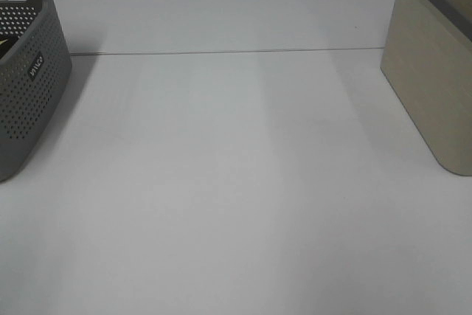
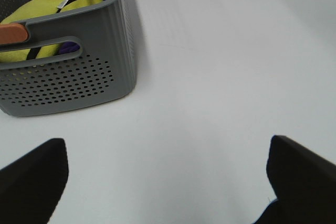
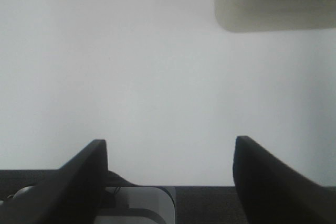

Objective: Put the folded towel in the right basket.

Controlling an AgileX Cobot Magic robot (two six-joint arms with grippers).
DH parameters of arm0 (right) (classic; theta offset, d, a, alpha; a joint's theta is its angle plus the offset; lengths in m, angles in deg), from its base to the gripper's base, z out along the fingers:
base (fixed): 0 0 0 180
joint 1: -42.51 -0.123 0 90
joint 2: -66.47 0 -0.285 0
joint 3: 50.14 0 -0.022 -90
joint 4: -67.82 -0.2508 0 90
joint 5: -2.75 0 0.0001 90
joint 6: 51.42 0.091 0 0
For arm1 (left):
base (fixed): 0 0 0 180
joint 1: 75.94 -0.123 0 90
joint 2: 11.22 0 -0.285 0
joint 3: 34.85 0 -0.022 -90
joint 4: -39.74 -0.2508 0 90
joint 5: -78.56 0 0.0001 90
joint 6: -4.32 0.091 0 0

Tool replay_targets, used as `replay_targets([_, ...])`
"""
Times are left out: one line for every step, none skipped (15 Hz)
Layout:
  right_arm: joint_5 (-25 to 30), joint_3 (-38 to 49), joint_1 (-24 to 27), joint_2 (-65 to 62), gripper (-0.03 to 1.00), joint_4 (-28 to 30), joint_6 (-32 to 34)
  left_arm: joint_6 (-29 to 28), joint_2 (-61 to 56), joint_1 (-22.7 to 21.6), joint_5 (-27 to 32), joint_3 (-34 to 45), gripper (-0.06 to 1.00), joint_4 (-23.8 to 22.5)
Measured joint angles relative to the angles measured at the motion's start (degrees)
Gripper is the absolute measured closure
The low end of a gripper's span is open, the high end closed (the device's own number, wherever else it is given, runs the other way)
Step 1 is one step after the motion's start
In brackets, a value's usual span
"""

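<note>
Grey perforated plastic forms the left basket, and inside it lies a heap of yellow cloth with darker fabric beside it; no folded towel shows on the white desk in any view. The towel is probably in that heap, but this cannot be confirmed. The beige right basket stands well apart, at the far side of the desk. The left tool is spread and holds nothing, near the grey basket. The right tool is likewise spread and bare. Risks: a grab into the heap could lift 2 cloths together, undo the fold, or snag the rim and drag the basket.
</note>
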Motion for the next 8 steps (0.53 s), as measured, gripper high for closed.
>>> replay_targets([0.0, 4.53, 0.0, -5.61, 0.32, 0.0, 0.0, 0.0, 0.0, 0.0, 0.0, 0.0, -0.03, 0.0])
replay_targets([0.11, 8.25, 0.0, -10.83, 0.32, 0.0, 0.0, 0.0, 0.0, 0.0, 0.0, 0.0, -0.03, 0.0])
replay_targets([0.17, 13.29, 0.0, -19.02, 0.32, 0.11, 0.0, 0.0, 0.0, 0.0, 0.0, 0.0, -0.03, 0.0])
replay_targets([0.23, 16.04, 0.0, -24.64, 0.32, 0.69, 0.0, 0.0, 0.0, 0.0, 0.0, 0.0, -0.03, 0.0])
replay_targets([0.23, 18.51, 0.0, -29.39, 0.32, 1.2, 0.0, 0.0, 0.0, 0.0, 0.0, 0.0, -0.03, 0.0])
replay_targets([0.0, 20.45, 0.0, -33.75, 0.32, 1.72, 0.0, 0.0, 0.0, 0.0, 0.0, 0.0, -0.03, 0.0])
replay_targets([-1.26, 22.12, 0.0, -38.1, 0.32, 2.12, -0.06, 0.0, 0.0, 0.0, 0.0, 0.0, -0.03, 0.0])
replay_targets([-2.92, 23.66, 0.0, -42.0, 0.32, 2.46, -0.92, 0.0, 0.0, 0.0, 0.0, 0.0, -0.03, 0.0])
